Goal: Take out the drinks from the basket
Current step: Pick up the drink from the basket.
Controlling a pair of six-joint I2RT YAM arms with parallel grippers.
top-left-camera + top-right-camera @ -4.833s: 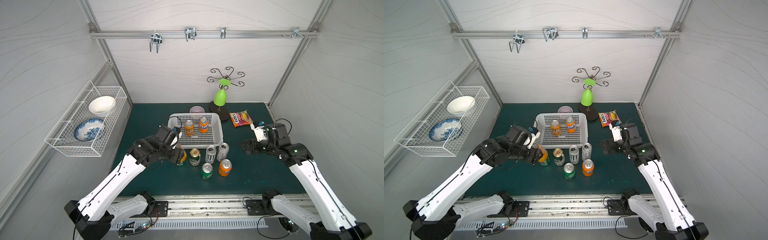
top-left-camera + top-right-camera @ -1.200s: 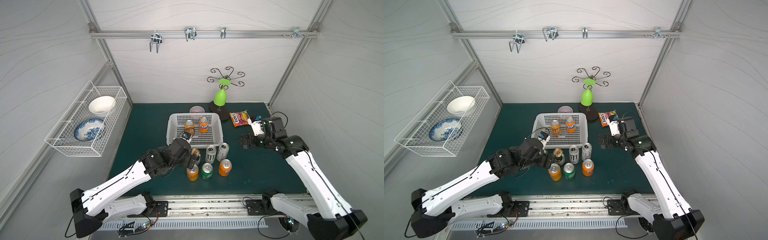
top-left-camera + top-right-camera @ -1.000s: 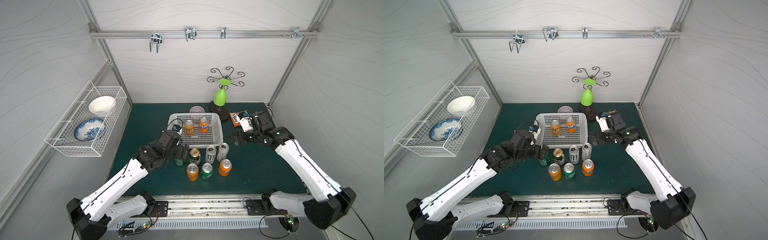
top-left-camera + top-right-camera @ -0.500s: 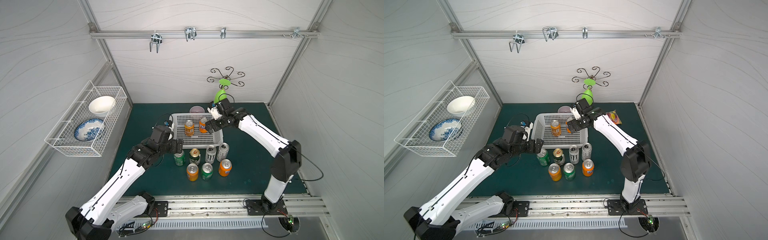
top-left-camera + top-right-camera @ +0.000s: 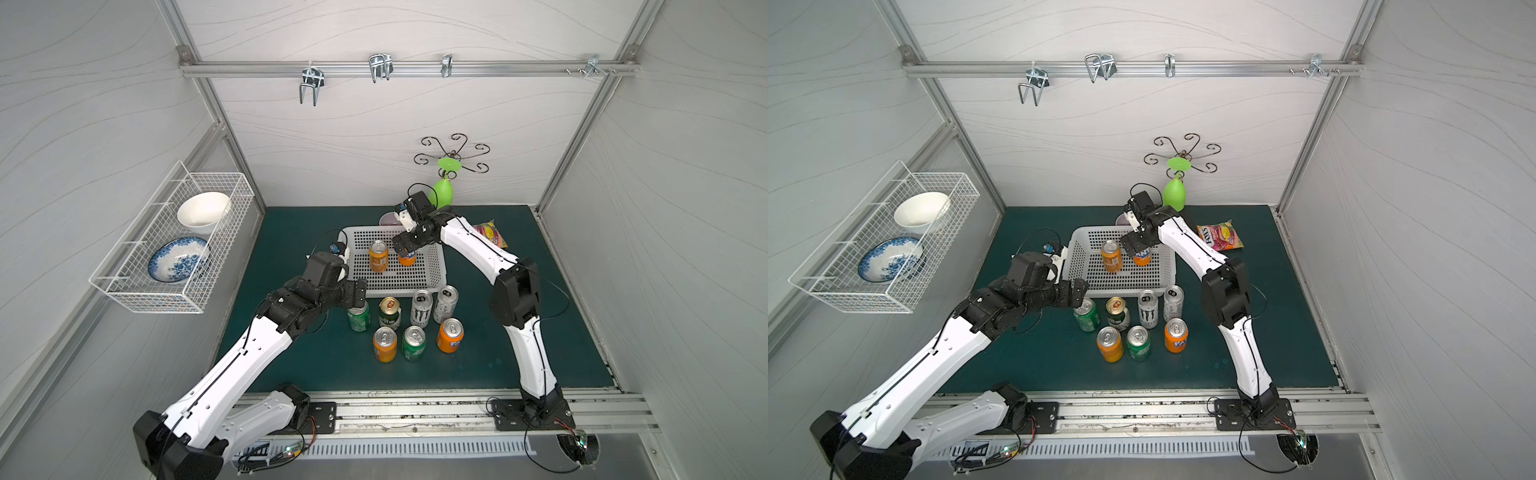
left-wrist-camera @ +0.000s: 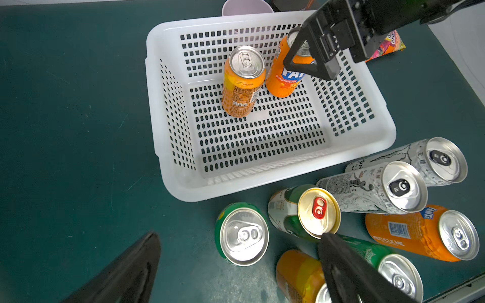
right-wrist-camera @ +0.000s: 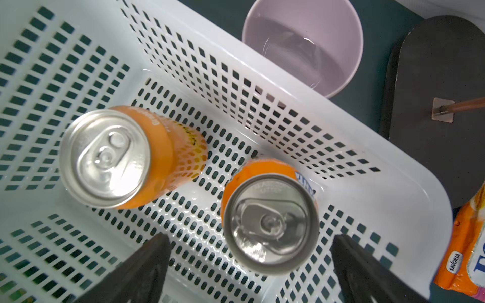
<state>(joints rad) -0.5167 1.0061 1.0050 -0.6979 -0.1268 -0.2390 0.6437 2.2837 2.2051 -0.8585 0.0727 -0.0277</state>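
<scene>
right gripper: my jaws stand wide apart and hold nothing. I hang over the far right part of the basket.
Fanta can: upright on the basket floor at the far right, directly under my right gripper. In the right wrist view its lid lies between my fingers, and I see no contact.
second orange can: upright in the basket, just to the left of the Fanta can and outside my right jaws.
left gripper: my jaws are spread and empty. I hover just outside the basket's near left corner.
green can: upright on the mat, below my left gripper. In the left wrist view its lid sits between my fingers, untouched.
far row on the mat: the green can is at the left end. To its right come the gold-topped can and the two silver-white cans, all close to the basket's near wall.
near row on the mat: an orange can, a second green can and another orange can, left to right, all upright.
candy bag: flat on the mat, to the right of the basket.
</scene>
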